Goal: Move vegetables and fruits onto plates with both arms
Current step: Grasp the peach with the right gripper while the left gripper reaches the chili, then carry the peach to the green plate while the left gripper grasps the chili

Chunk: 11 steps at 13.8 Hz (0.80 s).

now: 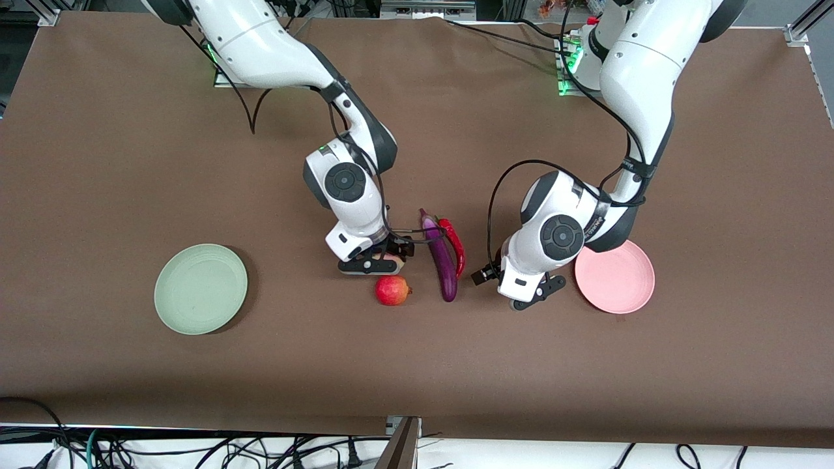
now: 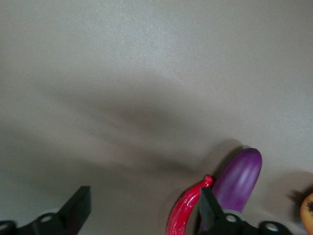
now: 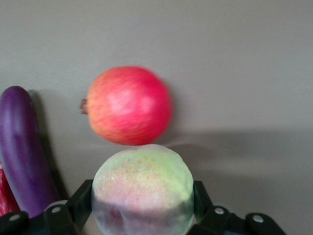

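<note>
While right end effector clamps peach near pomegranate, left end effector gapes wide beside chili.

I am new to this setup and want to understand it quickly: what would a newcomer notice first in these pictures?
First, the right gripper, shut on the peach at mid-table, with the red pomegranate just nearer the front camera. Beside them lie the purple eggplant and the red chili, side by side. The left gripper stands open between these and the pink plate; the green plate lies toward the right arm's end.
</note>
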Available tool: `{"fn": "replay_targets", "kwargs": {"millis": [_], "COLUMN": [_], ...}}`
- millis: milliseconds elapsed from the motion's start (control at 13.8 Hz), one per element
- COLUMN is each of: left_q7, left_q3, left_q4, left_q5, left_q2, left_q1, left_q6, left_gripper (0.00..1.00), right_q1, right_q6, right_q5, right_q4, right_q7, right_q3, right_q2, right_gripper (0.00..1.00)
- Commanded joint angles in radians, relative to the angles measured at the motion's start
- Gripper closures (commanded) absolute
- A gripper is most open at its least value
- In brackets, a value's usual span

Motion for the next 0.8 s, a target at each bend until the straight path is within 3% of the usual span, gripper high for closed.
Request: {"fn": "replay_targets", "kwargs": {"millis": [0, 145, 508, 726], "left_q7": [-0.006, -0.005, -0.034, -0.080], "left_q3": [0.002, -0.004, -0.004, -0.004], "left_q4": [0.022, -0.007, -0.067, -0.066], "left_q5": [-0.057, -0.079, -0.085, -0.085], "left_q2": [0.026, 0.036, 0.043, 0.040], "left_q1": [-0.022, -0.030, -0.077, -0.093], "left_q6": [-0.007, 0.001, 0.047, 0.045], "left_gripper": [0.15, 0.31, 0.28, 0.26], "right_q1": [-0.108, -0.206, -0.458, -0.595], "right_q6": [-0.136, -0.219, -0.264, -0.213], "right_q5": [0.002, 0.005, 0.005, 0.005], "right_q4": [-0.021, -0.021, -0.023, -0.021], "right_q7": [-0.167, -0.345, -0.808, -1.050], "right_q3": [0.002, 0.002, 0.000, 0.005], "right_q2": [-0.091, -0.117, -0.117, -0.063], "right_gripper": [0.77, 0.77, 0.77, 0.77]}}
